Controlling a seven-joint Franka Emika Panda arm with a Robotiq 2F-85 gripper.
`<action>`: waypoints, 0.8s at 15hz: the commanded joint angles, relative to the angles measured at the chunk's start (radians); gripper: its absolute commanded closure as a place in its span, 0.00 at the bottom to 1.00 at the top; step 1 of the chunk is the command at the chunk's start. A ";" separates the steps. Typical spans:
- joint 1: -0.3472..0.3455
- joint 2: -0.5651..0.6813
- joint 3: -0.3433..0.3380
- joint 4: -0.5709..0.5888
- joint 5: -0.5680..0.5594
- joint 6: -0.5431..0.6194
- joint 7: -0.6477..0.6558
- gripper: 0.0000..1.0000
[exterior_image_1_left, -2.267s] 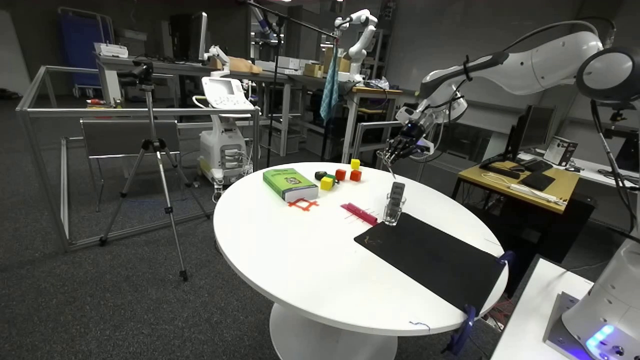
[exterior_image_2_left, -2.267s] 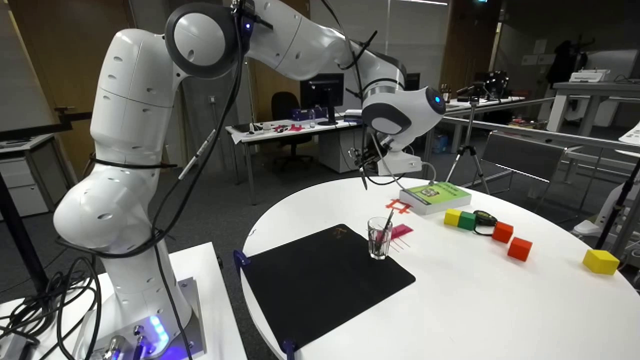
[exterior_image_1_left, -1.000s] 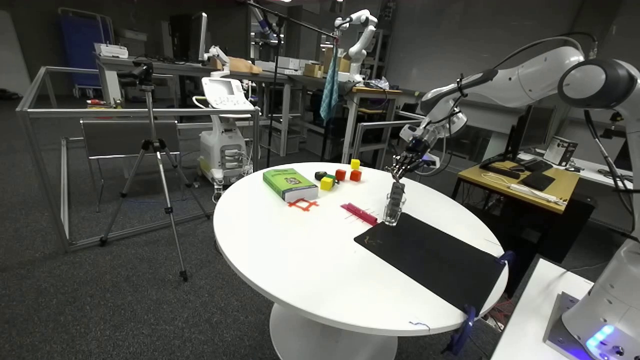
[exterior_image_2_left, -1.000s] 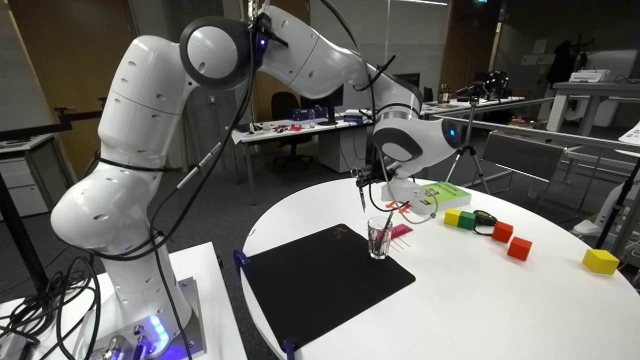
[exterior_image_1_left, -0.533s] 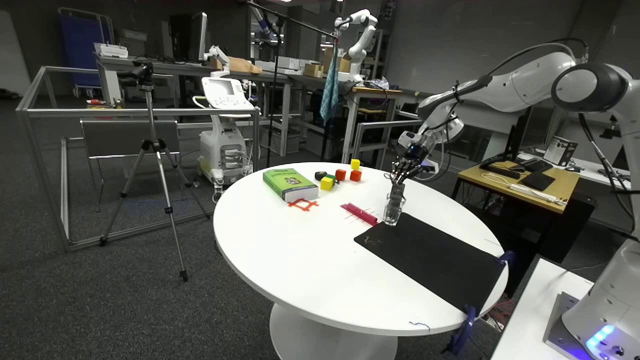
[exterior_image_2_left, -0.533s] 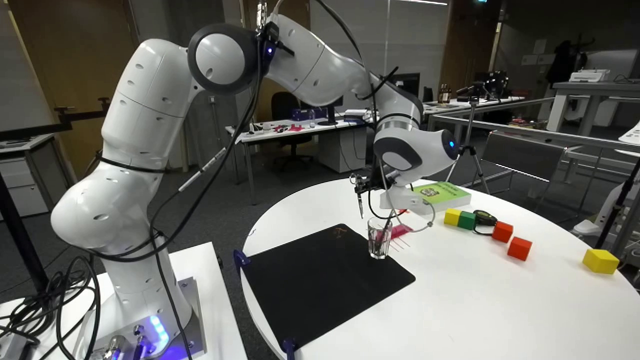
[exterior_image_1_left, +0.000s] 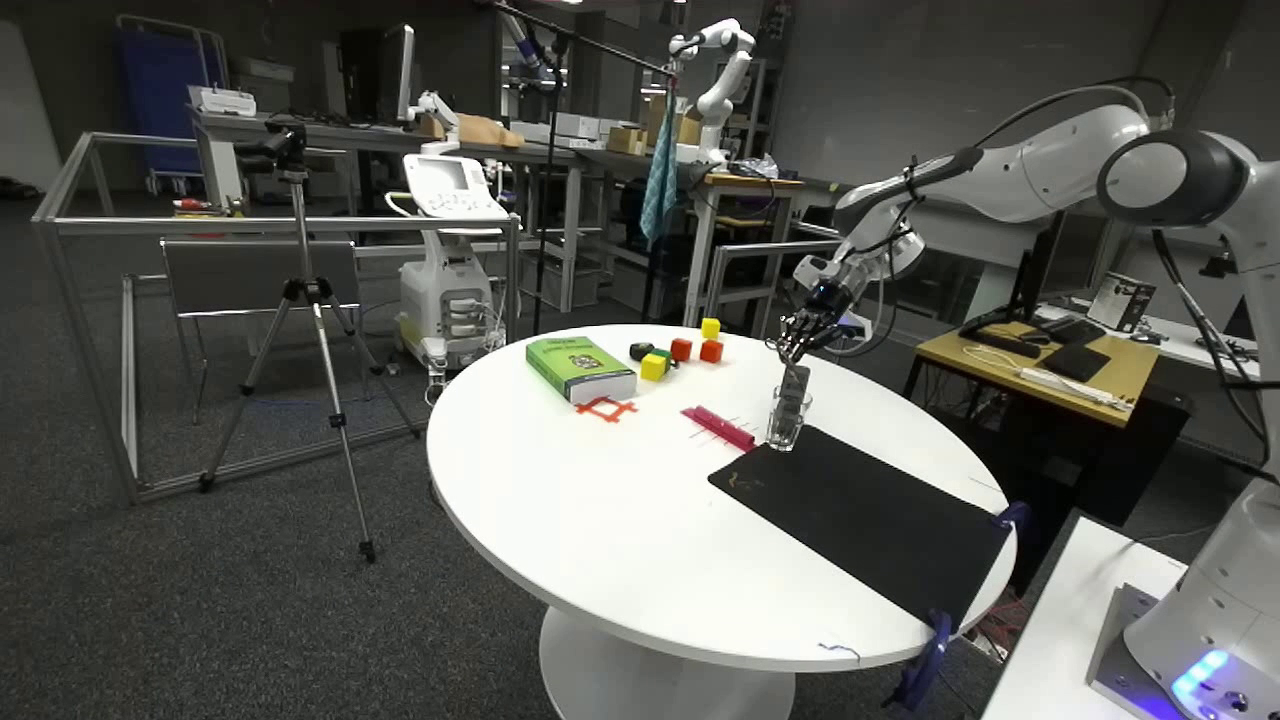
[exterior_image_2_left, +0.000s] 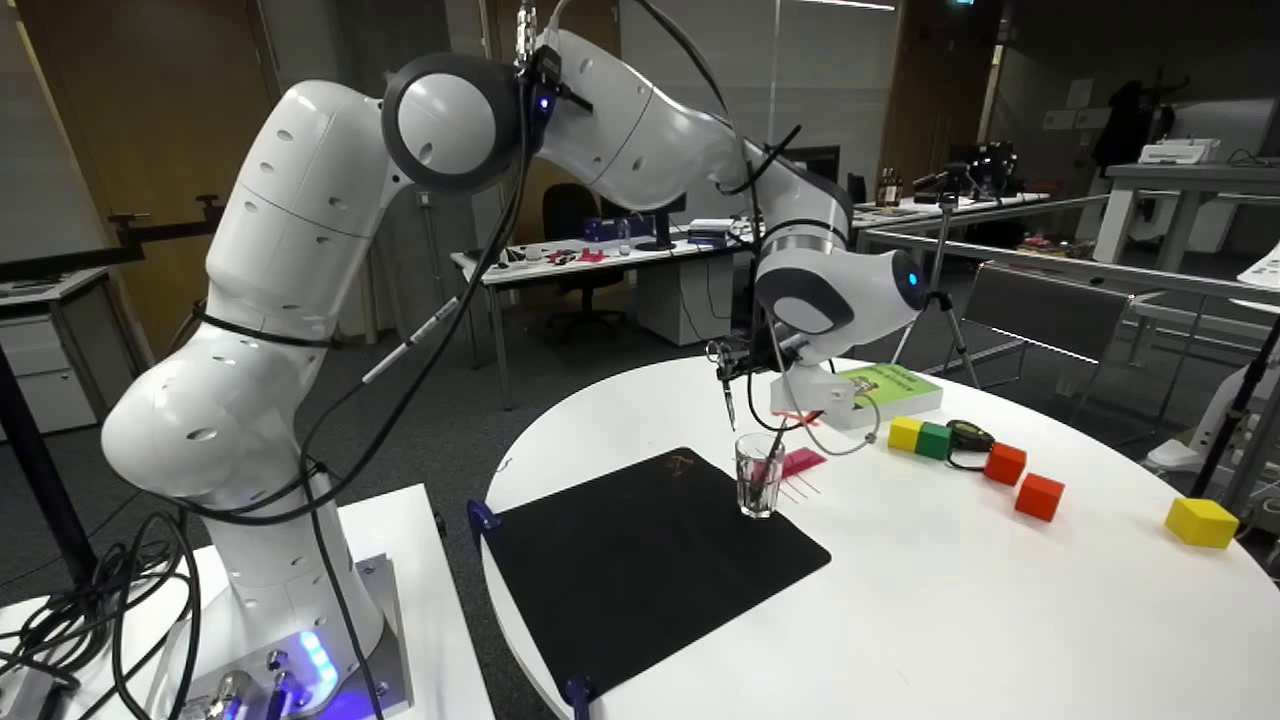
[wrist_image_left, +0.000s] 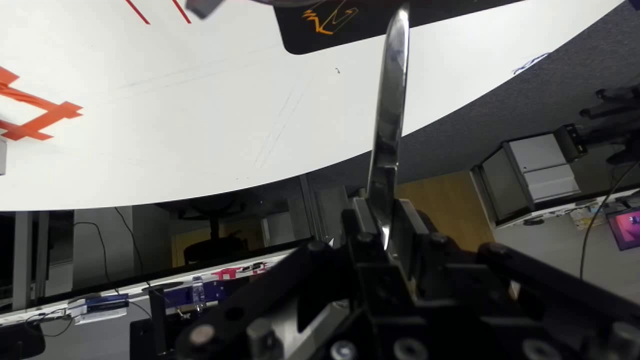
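Note:
My gripper (wrist_image_left: 386, 212) is shut on a shiny metal knife (wrist_image_left: 391, 100); in the wrist view its blade points up the picture, away from the pads (wrist_image_left: 411, 217). In an exterior view the knife (exterior_image_2_left: 729, 405) hangs steeply downward, its tip just above the rim of a clear glass (exterior_image_2_left: 757, 485) and slightly to one side. The glass stands upright at a corner of the black mat (exterior_image_2_left: 650, 560). A dark grey flat segmented object (exterior_image_1_left: 793, 390) leans upright inside it. Whether the knife touches this object cannot be told.
Beside the glass lies a magenta strip (exterior_image_1_left: 722, 428). Farther over the white round table (exterior_image_1_left: 600, 500) are a green book (exterior_image_1_left: 580, 365), orange tape (exterior_image_1_left: 605, 409), red blocks (exterior_image_2_left: 1040, 497), yellow blocks (exterior_image_2_left: 1201, 523), a green block (exterior_image_2_left: 935, 441) and a tape measure (exterior_image_2_left: 969, 436). Blue clamps (exterior_image_2_left: 482, 520) grip the mat.
Over the past two seconds the arm has come down and brought the knife close to the glass. In the last half second it has shifted only slightly. Objects on the table are unmoved.

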 joint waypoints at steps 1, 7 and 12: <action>-0.031 0.047 0.018 0.086 0.009 -0.072 -0.025 0.96; -0.045 0.111 0.026 0.173 0.013 -0.110 -0.030 0.96; -0.055 0.160 0.039 0.227 0.020 -0.120 -0.047 0.96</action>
